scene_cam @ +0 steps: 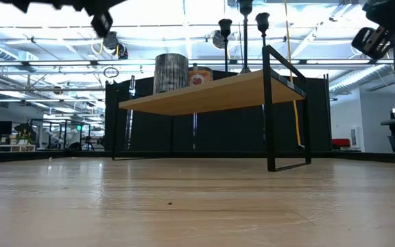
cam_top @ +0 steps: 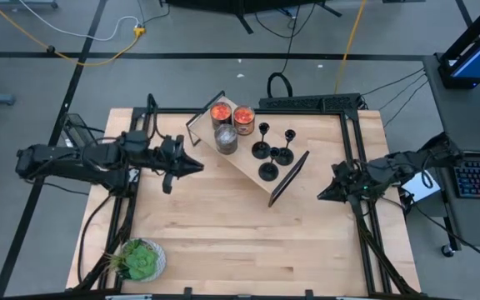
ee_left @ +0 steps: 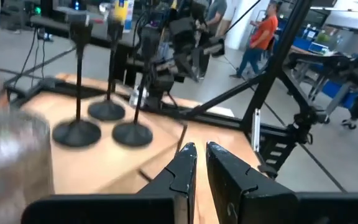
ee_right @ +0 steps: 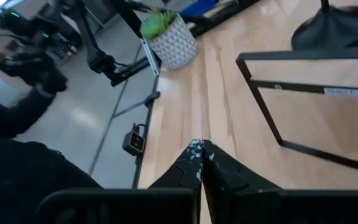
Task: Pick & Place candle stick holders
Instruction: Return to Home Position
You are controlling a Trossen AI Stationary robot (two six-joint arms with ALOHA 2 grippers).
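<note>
Three matte-black candle stick holders (cam_top: 262,148) (cam_top: 283,154) (cam_top: 268,171) stand upright on their round bases on a small wooden shelf (cam_top: 248,158) at the table's far middle. They also show in the left wrist view (ee_left: 76,132) (ee_left: 107,110) (ee_left: 133,132) and in the low view (scene_cam: 225,31). My left gripper (cam_top: 197,165) (ee_left: 201,150) hovers left of the shelf, pointing at it, its fingers a narrow gap apart and empty. My right gripper (cam_top: 322,196) (ee_right: 199,147) is shut and empty, right of the shelf near the table's right edge.
Two jars with orange-red tops (cam_top: 220,111) (cam_top: 243,117) and a grey jar (cam_top: 226,139) share the shelf's left end. The shelf stands on black frame legs (cam_top: 288,179). A potted plant (cam_top: 142,260) sits at the near left corner. People stand in the room beyond (ee_left: 266,34).
</note>
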